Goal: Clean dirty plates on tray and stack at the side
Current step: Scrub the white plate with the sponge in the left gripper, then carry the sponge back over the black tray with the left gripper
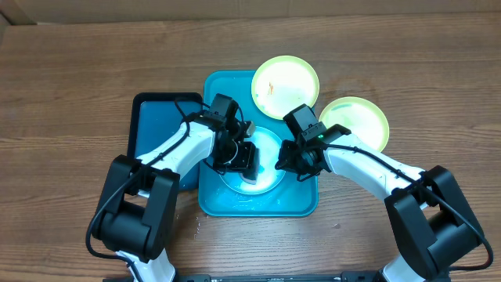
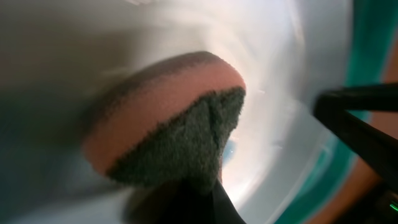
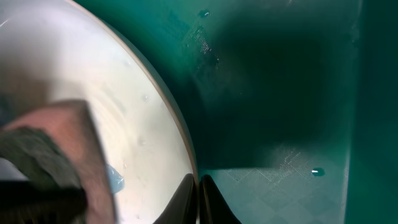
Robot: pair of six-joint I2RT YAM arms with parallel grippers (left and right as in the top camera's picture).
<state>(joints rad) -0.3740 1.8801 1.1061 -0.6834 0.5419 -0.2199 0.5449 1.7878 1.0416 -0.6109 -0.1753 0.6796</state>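
Brown wood-grain bench (image 1: pixel 63 94) fills the overhead view and carries a large bright turquoise rectangular plastic tray (image 1: pixel 221 88); a smaller dark-blue tray (image 1: pixel 156 117) with a black rim sits against its 9 o'clock edge. Two round plastic lime-green-rimmed plates lie toward the other side. One (image 1: pixel 285 76) overlaps the turquoise tray at its 1 o'clock corner and shows a small orange smear. The other (image 1: pixel 354 121) rests on the bench at about 3 o'clock, partly under the right arm. Inside the turquoise tray, toward 6 o'clock, lies the small round light-blue-rimmed plate (image 1: pixel 266 149), its pale centre wet and shiny. The left claw (image 1: pixel 241 160) is clenched on an orange foam sponge (image 2: pixel 168 124) with a dark green scouring face, and the sponge presses onto the plate's centre. The right claw (image 3: pixel 198 196) is pinched on the plate's rim at its 3 o'clock edge, one finger inside the rim and one over the tray floor, which steadies the plate. The plate therefore lies directly beneath the left claw, with the right claw anchoring it from 3 o'clock. This looks like the scrubbing step. Being round, the plate has no long axis to align to. The right arm, already on the rim, is nearer the green plates for stacking.
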